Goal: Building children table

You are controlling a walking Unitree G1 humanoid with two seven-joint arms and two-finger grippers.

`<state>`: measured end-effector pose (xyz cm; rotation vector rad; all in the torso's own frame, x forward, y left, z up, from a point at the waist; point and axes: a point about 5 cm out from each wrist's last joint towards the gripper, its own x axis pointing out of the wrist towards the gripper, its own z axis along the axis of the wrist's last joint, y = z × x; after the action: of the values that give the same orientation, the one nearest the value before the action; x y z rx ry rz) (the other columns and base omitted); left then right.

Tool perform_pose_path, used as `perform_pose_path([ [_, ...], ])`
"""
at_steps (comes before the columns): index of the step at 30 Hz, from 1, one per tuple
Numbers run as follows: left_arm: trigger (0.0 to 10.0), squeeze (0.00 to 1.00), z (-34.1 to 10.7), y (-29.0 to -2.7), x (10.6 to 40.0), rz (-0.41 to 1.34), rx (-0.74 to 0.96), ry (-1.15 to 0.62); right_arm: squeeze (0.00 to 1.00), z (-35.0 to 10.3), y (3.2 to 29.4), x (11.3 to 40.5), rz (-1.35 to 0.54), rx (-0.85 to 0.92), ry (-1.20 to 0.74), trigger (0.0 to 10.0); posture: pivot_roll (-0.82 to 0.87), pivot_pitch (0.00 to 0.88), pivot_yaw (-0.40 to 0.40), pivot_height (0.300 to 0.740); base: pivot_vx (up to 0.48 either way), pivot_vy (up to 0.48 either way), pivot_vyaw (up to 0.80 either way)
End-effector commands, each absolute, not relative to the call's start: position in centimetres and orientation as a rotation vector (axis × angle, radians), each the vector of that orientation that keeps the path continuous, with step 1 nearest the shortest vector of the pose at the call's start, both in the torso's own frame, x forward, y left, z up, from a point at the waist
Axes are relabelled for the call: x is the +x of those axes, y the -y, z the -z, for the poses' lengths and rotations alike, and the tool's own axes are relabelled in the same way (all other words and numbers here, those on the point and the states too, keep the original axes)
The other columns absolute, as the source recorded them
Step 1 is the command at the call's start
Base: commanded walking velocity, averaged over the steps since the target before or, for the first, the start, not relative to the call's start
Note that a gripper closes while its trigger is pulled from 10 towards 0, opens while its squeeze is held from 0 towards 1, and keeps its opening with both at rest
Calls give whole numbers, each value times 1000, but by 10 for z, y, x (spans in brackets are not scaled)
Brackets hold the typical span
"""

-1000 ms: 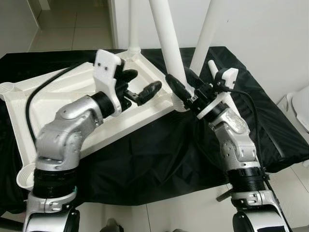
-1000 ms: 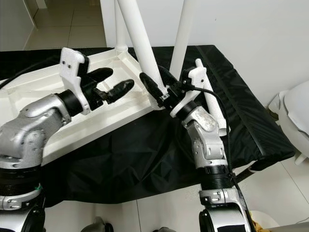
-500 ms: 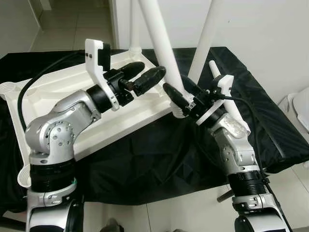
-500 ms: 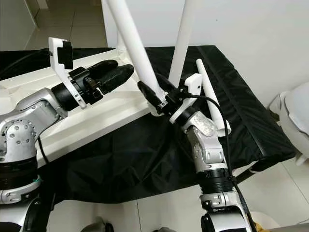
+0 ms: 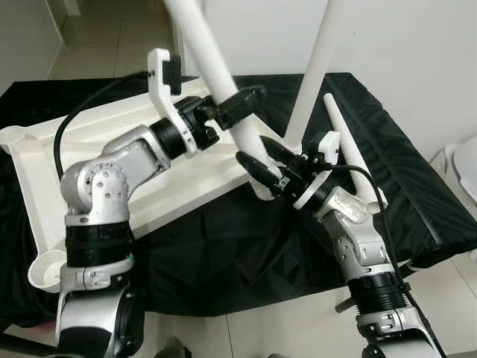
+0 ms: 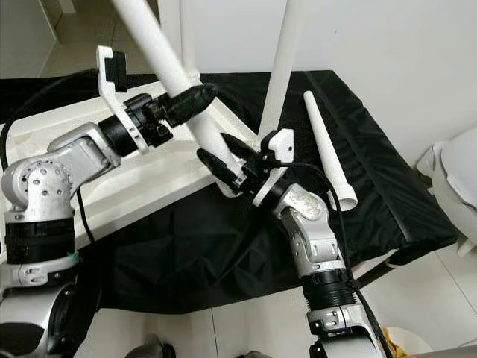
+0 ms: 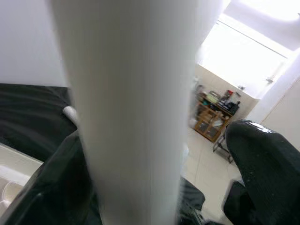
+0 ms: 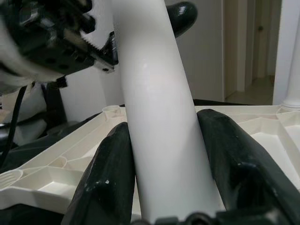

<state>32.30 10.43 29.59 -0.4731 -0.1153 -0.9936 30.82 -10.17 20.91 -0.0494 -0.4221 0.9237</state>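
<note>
Right end effector (image 5: 262, 165) clamped low on a white table leg (image 5: 216, 78), both black fingers pressed against its sides just above the leg's lower end, which hangs free in front of the near edge of the upturned white tabletop (image 5: 89, 156). Left end effector (image 5: 237, 104) higher on the same leg, one finger (image 7: 255, 159) on each side of it; clear gap in the wrist view, so not gripping yet. Leg's long axis tilted, base free in the air off the near edge of the tabletop and upper end leaning toward the left side. Two more legs (image 6: 287, 63) already upright at the two right-hand corners. One spare leg (image 6: 326, 145) flat on the black-draped surface (image 6: 387, 201), to the right of the right arm, long axis running away from the robot. Likely step in hand: straightening and seating the tilted leg. Critical relation: no free socket beneath the right end effector, so carry the leg to an empty left corner first, then push along the leg's axis, down into that corner.
</note>
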Motion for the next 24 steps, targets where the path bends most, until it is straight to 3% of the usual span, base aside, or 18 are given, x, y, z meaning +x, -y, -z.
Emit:
perform_pose_path([
  [1,10000,0,-306,-113,332,940,-478,144,0,-206,101,303,-942,-65,423,10000,-32,43,-5,740,0,0,0],
  [12,10000,0,-322,-136,348,844,-458,159,0,-197,106,298,-917,-64,396,10000,-24,38,-2,740,0,0,0],
  [13,0,0,-323,-139,348,839,-477,158,0,-191,111,296,-884,-63,379,10000,-27,30,5,740,0,0,0],
  [19,0,0,-322,-130,344,881,-477,153,0,-187,114,296,-857,-58,355,10000,-31,27,7,740,0,0,0],
  [20,0,0,-322,-127,343,882,-472,154,47,-187,114,297,-856,-59,348,10000,-30,26,7,740,0,0,0],
  [21,0,0,-323,-123,342,881,-471,152,1000,-187,115,298,-848,-49,340,10000,-29,26,6,740,0,0,0],
  [24,0,0,-326,-113,338,909,-470,145,1000,-190,116,302,-841,-46,339,10000,-26,21,2,740,0,0,0],
])
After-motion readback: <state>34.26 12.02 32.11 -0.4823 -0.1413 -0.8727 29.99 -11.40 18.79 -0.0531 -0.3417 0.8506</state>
